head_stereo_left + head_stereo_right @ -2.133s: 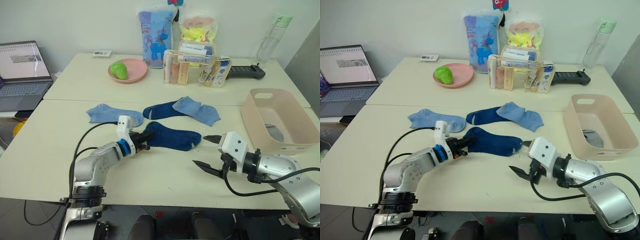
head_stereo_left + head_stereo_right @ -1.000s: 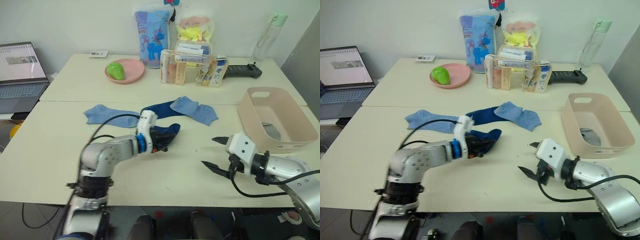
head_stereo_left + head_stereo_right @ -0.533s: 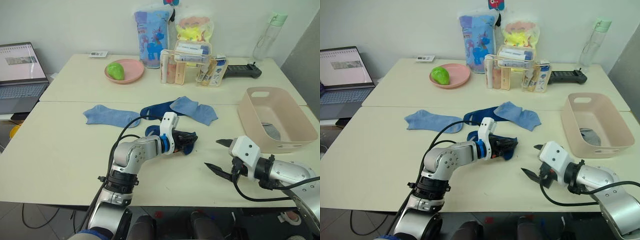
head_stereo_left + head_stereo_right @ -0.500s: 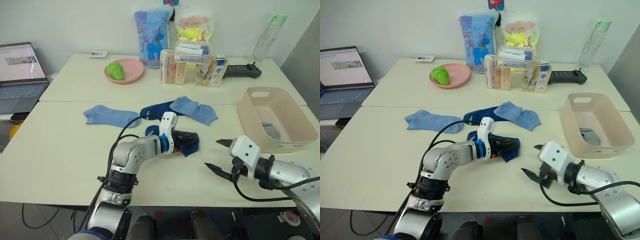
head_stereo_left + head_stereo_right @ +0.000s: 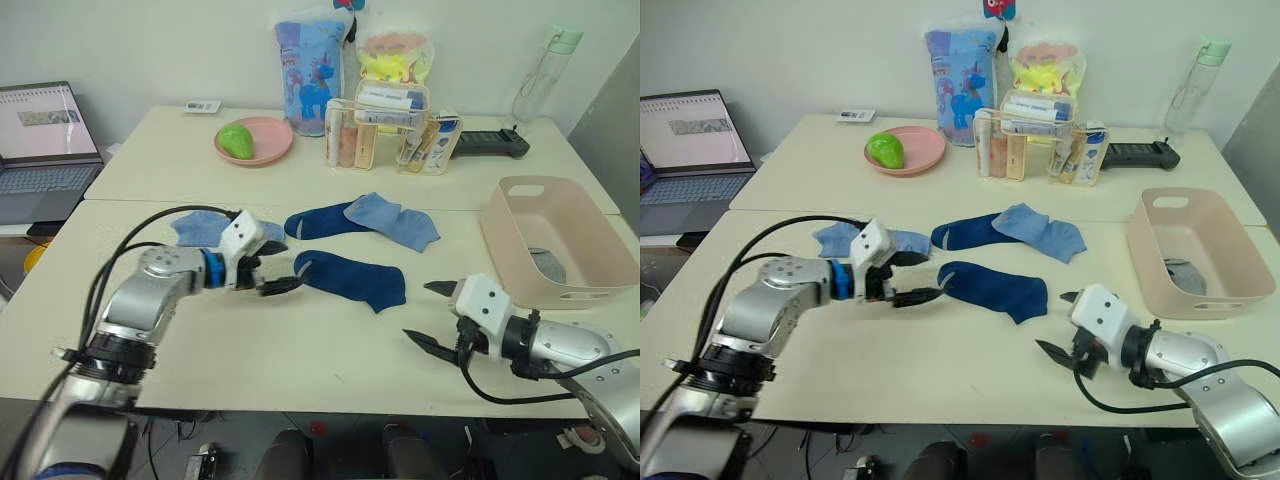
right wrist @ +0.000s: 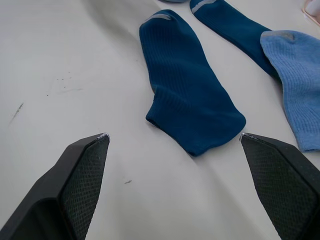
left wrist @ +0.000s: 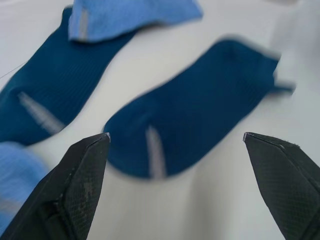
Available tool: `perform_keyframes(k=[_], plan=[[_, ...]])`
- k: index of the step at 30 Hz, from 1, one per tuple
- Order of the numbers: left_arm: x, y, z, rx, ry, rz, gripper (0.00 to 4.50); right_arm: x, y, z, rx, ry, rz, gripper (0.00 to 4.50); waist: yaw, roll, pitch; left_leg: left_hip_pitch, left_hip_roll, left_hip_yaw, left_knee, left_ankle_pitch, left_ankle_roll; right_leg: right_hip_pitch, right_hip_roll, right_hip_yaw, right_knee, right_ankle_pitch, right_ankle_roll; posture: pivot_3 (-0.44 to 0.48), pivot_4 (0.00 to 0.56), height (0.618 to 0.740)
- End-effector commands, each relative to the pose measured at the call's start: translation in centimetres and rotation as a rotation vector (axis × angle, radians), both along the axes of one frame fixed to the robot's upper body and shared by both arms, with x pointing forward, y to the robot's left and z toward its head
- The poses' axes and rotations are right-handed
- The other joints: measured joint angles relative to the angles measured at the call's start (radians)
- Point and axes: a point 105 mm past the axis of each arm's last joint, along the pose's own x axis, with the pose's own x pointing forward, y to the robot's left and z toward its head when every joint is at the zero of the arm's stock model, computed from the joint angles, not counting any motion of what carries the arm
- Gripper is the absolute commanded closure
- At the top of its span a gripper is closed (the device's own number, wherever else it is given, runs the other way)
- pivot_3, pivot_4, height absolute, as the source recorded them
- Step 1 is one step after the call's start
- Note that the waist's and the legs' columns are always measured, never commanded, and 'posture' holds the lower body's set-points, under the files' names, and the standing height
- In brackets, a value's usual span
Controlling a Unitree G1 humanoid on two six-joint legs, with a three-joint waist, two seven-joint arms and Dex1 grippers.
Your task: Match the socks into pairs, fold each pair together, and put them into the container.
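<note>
- A dark navy sock lies flat near the middle of the pale surface, with the left gripper just beside its toe end, fingers apart and empty.
- A second navy sock lies beyond it, a light blue sock overlapping one end; another light blue sock sits behind the left arm.
- The right gripper hovers near the front edge, fingers spread, holding nothing.
- The pink container stands at the right, something grey lying inside.

Both arms reach forward, left hand and right hand spread wide.
</note>
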Motion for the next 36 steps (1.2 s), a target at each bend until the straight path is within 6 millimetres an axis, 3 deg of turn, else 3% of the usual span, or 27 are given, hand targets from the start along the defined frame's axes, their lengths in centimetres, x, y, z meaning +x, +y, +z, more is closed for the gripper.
perform_keyframes(k=[1, 4, 7, 13, 19, 27, 30, 36], plan=[[0.8, -0.8, -0.5, 0.112, -0.114, -0.119, 0.03, 0.0, 0.7, 0.8, 0.004, -0.043, 0.032, 0.00, 0.005, 0.000, 0.000, 0.000, 0.000, 0.000, 0.000, 0.000, 0.000, 0.000, 0.000, 0.000, 0.000, 0.000, 0.000, 0.000, 0.150, 0.703], [2.2, -2.1, -0.3, 0.077, -0.165, -0.118, 0.03, -0.1, 1.1, 0.7, 0.007, -0.038, 0.042, 0.00, 0.013, 0.000, 0.000, -0.002, 0.000, 0.000, 0.001, -0.002, 0.004, -0.001, 0.000, -0.001, -0.001, 0.000, 0.000, 0.000, 0.150, 0.703], [2.8, -2.8, -1.0, 0.110, -0.193, -0.141, 0.62, -0.2, 1.4, 0.7, 0.013, -0.036, 0.050, 0.00, 0.013, 0.000, 0.000, -0.003, 0.000, 0.000, 0.001, -0.002, 0.004, -0.001, 0.000, -0.001, -0.001, 0.000, 0.000, 0.000, 0.150, 0.703], [3.1, -3.5, -2.3, 0.160, -0.200, -0.193, 2.49, 0.1, 2.2, 0.6, 0.014, -0.050, 0.066, 0.00, -0.001, 0.000, 0.000, -0.002, 0.000, 0.000, 0.001, -0.002, 0.004, -0.002, 0.001, -0.001, 0.001, 0.000, 0.000, 0.000, 0.150, 0.703], [2.6, -3.5, -2.1, 0.145, -0.143, -0.214, 4.41, 2.2, 3.2, -1.3, -0.056, -0.096, 0.044, 0.00, -0.014, 0.000, 0.000, -0.001, 0.000, 0.000, 0.002, -0.002, 0.005, -0.002, 0.001, -0.001, 0.003, 0.000, 0.000, 0.000, 0.150, 0.703], [2.5, -3.0, -1.9, 0.127, -0.095, -0.170, 4.46, 4.0, 5.1, -4.1, -0.095, -0.084, 0.043, 0.00, -0.015, 0.000, 0.000, -0.001, 0.000, 0.000, 0.002, -0.001, 0.003, -0.003, 0.001, 0.000, 0.005, 0.000, 0.000, 0.000, 0.150, 0.703], [2.4, -2.8, -2.1, 0.131, -0.076, -0.152, 4.50, 4.9, 5.1, -4.2, -0.094, -0.098, 0.021, 0.60, -0.015, 0.000, 0.000, -0.001, 0.000, 0.000, 0.002, -0.001, 0.003, -0.003, 0.001, 0.000, 0.006, 0.000, 0.000, 0.000, 0.150, 0.703], [2.2, -2.7, -2.1, 0.121, -0.055, -0.141, 4.50, 5.1, 5.1, -4.3, -0.083, -0.089, 0.014, 2.73, -0.015, 0.000, 0.000, -0.001, 0.000, 0.000, 0.002, -0.001, 0.003, -0.004, 0.001, 0.000, 0.006, 0.000, 0.000, 0.000, 0.150, 0.703]])
